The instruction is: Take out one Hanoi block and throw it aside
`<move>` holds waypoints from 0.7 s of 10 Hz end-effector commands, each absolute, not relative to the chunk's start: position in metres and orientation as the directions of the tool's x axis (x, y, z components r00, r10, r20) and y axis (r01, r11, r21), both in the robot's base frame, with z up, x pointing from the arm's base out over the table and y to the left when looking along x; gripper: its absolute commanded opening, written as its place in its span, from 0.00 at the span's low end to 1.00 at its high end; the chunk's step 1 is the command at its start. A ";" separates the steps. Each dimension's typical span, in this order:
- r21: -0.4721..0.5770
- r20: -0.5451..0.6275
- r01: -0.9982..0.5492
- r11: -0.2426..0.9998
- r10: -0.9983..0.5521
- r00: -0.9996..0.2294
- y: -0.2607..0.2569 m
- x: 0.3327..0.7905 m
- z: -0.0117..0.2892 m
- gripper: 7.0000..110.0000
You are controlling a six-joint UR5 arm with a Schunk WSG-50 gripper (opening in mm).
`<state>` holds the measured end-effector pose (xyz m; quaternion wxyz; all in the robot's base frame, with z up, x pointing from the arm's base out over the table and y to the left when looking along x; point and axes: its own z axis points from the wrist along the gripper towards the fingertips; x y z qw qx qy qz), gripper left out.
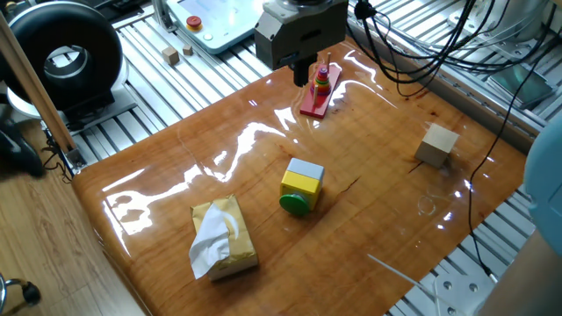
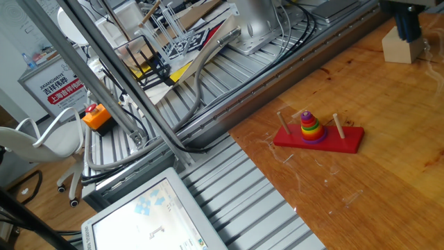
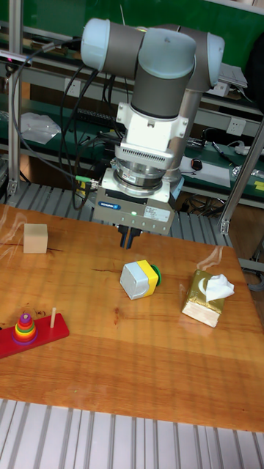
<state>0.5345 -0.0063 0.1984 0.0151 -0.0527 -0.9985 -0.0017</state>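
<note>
The peg tower stands on its red base (image 1: 313, 103) at the table's far edge, with a stack of coloured rings (image 2: 311, 126) on the middle peg. The Hanoi block (image 2: 314, 138) is the purple ring at the foot of that stack; in the tall fixed view it shows as the Hanoi block (image 3: 24, 338). My gripper (image 1: 303, 72) hangs above the table, apart from the tower, its fingers close together with nothing between them. It also shows as the gripper (image 3: 130, 238) behind the yellow cube, and only partly as the gripper (image 2: 408, 29) at the picture's top edge.
A yellow cube with a green knob (image 1: 300, 187) sits mid-table. A tissue pack (image 1: 223, 237) lies near the front left. A pale wooden cube (image 1: 436, 145) stands at the right. Cables (image 1: 413, 44) hang behind the tower.
</note>
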 end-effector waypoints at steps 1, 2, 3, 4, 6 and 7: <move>0.014 -0.007 0.080 0.997 0.080 -0.997 -0.009 0.544 0.199 0.00; 0.020 -0.014 0.068 0.997 0.068 -0.998 -0.008 0.546 0.199 0.15; 0.030 -0.031 0.048 0.998 0.049 -0.998 -0.008 0.549 0.198 0.15; 0.042 -0.037 0.042 0.998 0.043 -0.998 -0.006 0.550 0.197 0.15; 0.045 -0.041 0.034 0.998 0.036 -0.998 -0.007 0.551 0.197 0.36; 0.035 -0.050 0.013 0.999 0.014 -0.999 -0.013 0.553 0.199 0.36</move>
